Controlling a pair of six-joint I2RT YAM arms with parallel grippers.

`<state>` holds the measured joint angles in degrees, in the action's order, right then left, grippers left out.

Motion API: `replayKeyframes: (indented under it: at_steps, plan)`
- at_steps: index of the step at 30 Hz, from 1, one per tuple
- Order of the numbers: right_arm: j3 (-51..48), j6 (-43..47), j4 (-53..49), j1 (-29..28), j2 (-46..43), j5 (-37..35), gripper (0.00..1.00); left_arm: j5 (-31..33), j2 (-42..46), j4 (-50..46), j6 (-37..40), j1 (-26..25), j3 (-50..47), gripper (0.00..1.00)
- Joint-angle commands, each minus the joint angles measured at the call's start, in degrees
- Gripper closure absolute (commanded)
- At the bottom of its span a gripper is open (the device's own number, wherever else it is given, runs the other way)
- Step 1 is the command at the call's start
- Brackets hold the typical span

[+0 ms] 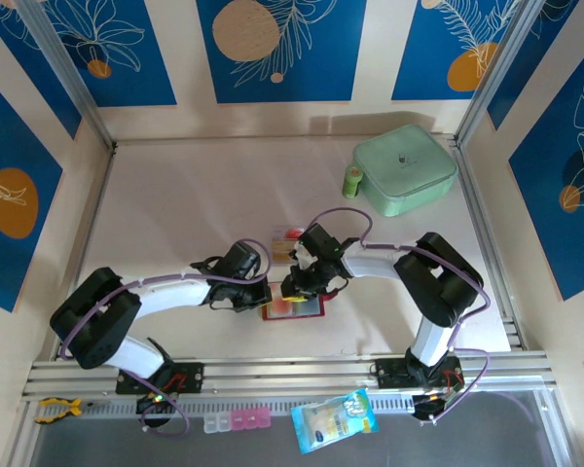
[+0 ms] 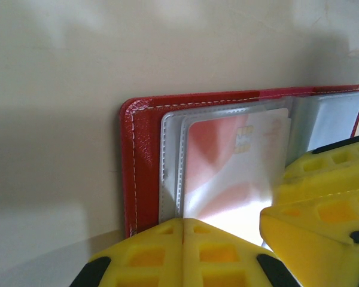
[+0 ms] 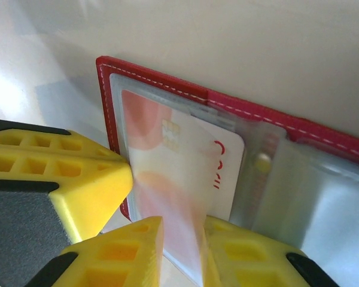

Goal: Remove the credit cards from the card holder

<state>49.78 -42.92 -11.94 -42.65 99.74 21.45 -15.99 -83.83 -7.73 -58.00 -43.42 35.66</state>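
- The red wallet (image 1: 307,311) lies open and flat on the pale surface (image 1: 175,204), toward 6 o'clock from the middle of the top view, between the two arms' tips
- The left gripper (image 1: 261,295) comes in from 9 o'clock of the wallet; in its wrist view the left gripper (image 2: 182,251) has its yellow fingers pressed together, and they sit at the wallet's (image 2: 142,155) near edge
- A whitish card (image 2: 227,173) with red-pink shapes and a gold chip sits in a clear pocket (image 2: 170,161) of the wallet
- The right gripper (image 1: 294,289) reaches in from 3 o'clock and hangs over the wallet's middle
- In its wrist view the right gripper (image 3: 182,239) has its yellow fingers part open at the near edge of the card (image 3: 185,161), not gripping it; the card's far part is in the pocket, against the wallet's (image 3: 167,81) stitched red border
- The two grippers stand just beside each other, each one's yellow fingers showing in the other's wrist view
- A loose card (image 1: 287,233) lies flat on the surface at 12 o'clock of the wallet, apart from it
- A mint-green case (image 1: 404,170) sits at 1 o'clock of the surface, with a small green bottle (image 1: 352,180) just beside it at its 9 o'clock
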Motion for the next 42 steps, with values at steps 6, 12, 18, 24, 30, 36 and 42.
replayKeyframes:
  at_steps: [6, 12, 18, 24, 30, 36, 42]
  plan:
    - [0.71, -0.11, -1.93, -0.47, 0.92, -0.12, 0.77, 0.61, -0.63, -1.09, 0.92, 0.57, -1.11, 0.95]
    - [1.79, 1.40, -6.69, -0.76, 0.42, -4.05, 0.76, 0.61, -0.65, -1.32, 0.90, 0.58, -1.13, 0.93]
    - [2.55, 2.29, -8.41, -0.85, 0.14, -5.51, 0.77, 0.60, -0.78, -1.28, 0.92, 0.59, -1.18, 0.93]
    - [3.91, 3.49, -11.07, -1.20, -0.74, -7.63, 0.76, 0.43, -1.08, -1.33, 0.92, 0.55, -1.03, 0.93]
    - [4.18, 3.46, -10.99, -1.31, -1.41, -6.87, 0.77, 0.26, -0.64, -2.04, 1.14, 0.62, -0.20, 0.93]
    - [4.54, 3.54, -12.33, -1.25, -3.03, -7.34, 0.77, 0.30, 0.16, -4.07, 2.00, 0.62, 2.47, 0.93]
    - [4.06, 3.43, -12.32, -0.67, -4.75, -7.39, 0.77, -0.87, -0.31, -5.15, 2.97, 0.29, 4.91, 0.94]
